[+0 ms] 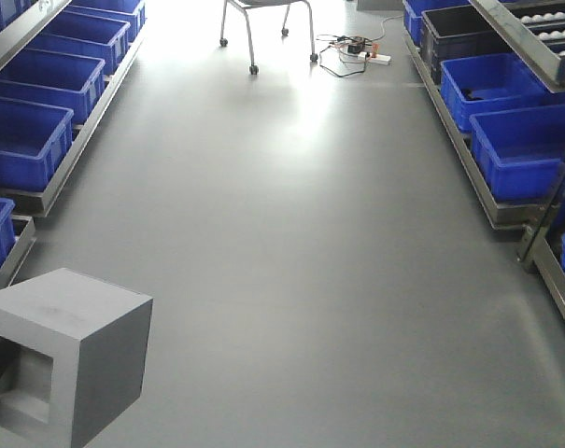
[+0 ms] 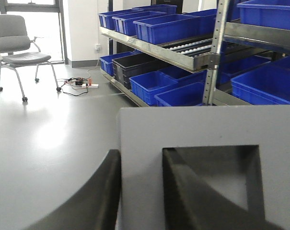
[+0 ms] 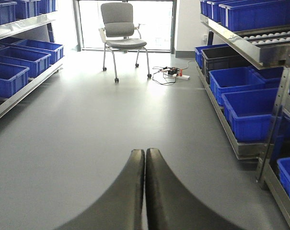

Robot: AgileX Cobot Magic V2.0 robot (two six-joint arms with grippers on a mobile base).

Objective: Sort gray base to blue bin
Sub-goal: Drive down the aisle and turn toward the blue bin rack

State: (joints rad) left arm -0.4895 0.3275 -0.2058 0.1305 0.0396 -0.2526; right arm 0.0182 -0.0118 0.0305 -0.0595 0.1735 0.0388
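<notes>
Front view: the gray base [image 1: 72, 350] sits at the lower left, close to the camera and above the gray floor [image 1: 310, 280]. It is near enough a cube, so no side reads as its long one. Its top is flat and level, one upright edge is turned towards the viewer, and the face with the square recess points down-left towards the picture's corner. A dark shape touches that face at the frame's edge, too cut off to name. Blue bins [image 1: 525, 149] stand in rows on low racks along both walls, well apart from the base. A black bin [image 1: 459, 37] sits among those on the right. A chair [image 1: 268, 28] and a power strip [image 1: 361, 51] are at the far end of the aisle.

Left wrist view: the base [image 2: 207, 127] fills the lower right, its recessed face square to the lens. The left gripper [image 2: 140, 160] is clamped on one wall of the recess, with one dark finger [image 2: 183, 187] inside the opening and the other outside, against the base's left side. Beyond it, a metal rack [image 2: 183, 52] carries more blue bins.

Right wrist view: the right gripper [image 3: 145, 155] hangs over bare floor with its two dark fingers pressed together and nothing between them.
</notes>
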